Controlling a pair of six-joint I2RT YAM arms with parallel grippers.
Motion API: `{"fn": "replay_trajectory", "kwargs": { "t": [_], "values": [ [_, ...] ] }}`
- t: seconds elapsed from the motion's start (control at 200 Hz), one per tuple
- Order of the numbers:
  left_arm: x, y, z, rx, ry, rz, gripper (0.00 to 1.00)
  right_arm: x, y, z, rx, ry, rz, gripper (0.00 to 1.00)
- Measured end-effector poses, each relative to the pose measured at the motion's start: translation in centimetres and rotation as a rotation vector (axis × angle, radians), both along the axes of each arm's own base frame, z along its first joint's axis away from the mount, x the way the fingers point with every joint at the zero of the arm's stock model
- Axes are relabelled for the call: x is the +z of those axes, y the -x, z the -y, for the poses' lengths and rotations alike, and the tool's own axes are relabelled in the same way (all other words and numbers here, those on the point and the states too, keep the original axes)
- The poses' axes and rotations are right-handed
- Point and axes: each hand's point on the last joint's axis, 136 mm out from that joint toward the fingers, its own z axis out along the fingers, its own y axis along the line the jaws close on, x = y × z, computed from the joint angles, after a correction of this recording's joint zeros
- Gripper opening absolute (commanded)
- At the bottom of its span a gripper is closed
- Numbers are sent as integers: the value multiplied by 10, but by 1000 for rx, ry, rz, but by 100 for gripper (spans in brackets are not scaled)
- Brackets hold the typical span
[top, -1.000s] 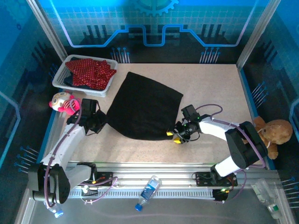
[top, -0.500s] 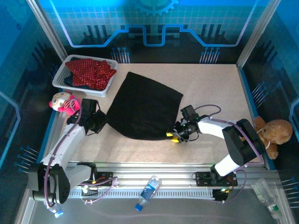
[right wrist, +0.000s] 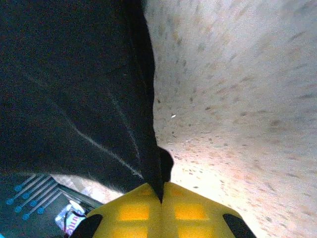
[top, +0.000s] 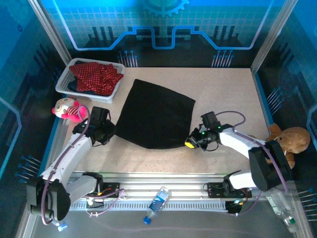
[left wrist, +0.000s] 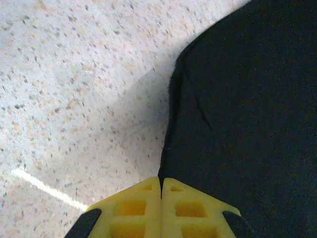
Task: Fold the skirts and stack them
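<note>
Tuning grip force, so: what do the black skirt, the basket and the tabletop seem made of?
The black skirt: soft matte cloth, probably woven; it creases where pinched. The basket: white rigid plastic, judging by its moulded mesh walls. The tabletop: hard speckled beige surface, perhaps laminate or stone composite; faintly glossy.

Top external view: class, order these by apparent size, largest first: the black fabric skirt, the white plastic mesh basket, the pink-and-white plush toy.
Largest: black fabric skirt
Next: white plastic mesh basket
Smallest: pink-and-white plush toy, clearly the least of the three.
</note>
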Motion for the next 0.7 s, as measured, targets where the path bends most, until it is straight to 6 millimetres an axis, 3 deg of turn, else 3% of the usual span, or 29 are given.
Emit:
{"fn": "replay_trajectory", "kwargs": {
  "t": [0.155,0.305,0.4,0.53,0.7],
  "values": [
    [34,-16,25,-70,-19,64,0,25,-26,40,-50,34,67,0],
    [79,-68,35,-103,-62,192,0,67,-74,56,-40,47,198,0],
    [95,-102,39,-133,-101,258,0,88,-109,62,-36,56,275,0],
    [100,-153,45,-171,-156,322,0,98,-151,66,-28,68,331,0],
    [87,-203,46,-203,-206,335,0,84,-184,68,-26,73,317,0]
  ]
}}
